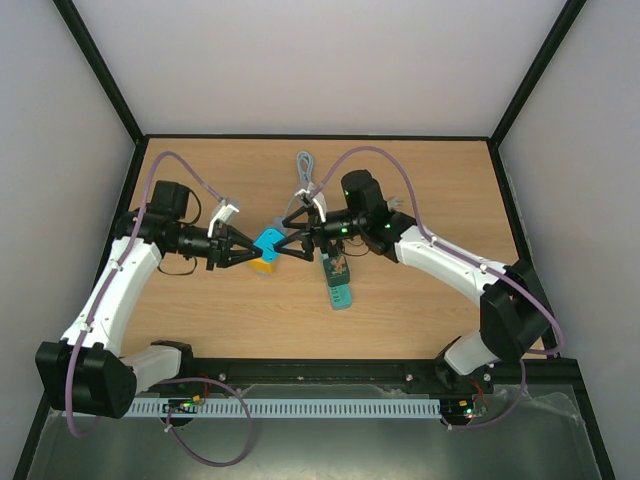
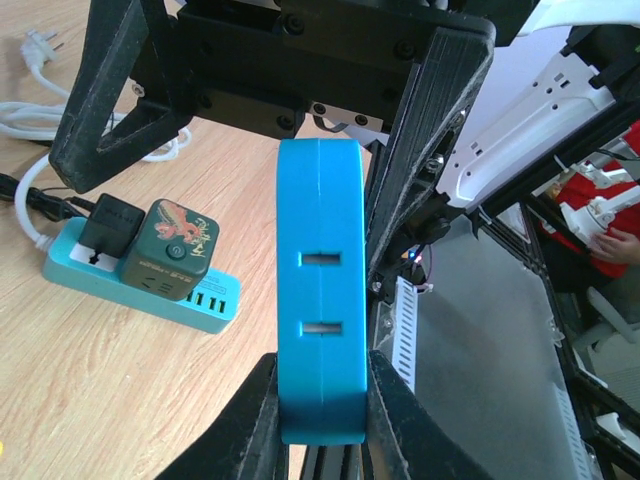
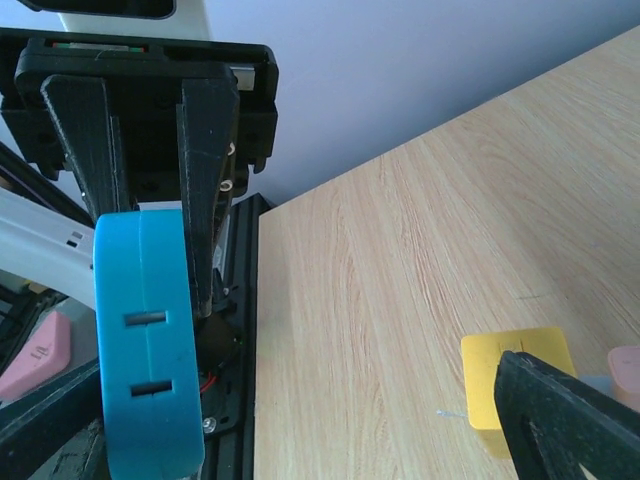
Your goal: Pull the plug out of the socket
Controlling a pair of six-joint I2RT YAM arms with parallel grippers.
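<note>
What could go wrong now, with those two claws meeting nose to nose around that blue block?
The left claw pinches only one end of the blue block, so a nudge might twist it loose. The right claw is open, with one finger right beside the block, and could bump it. The power strip lies close by the right arm and might get knocked or snagged as the arm pulls away.
</note>
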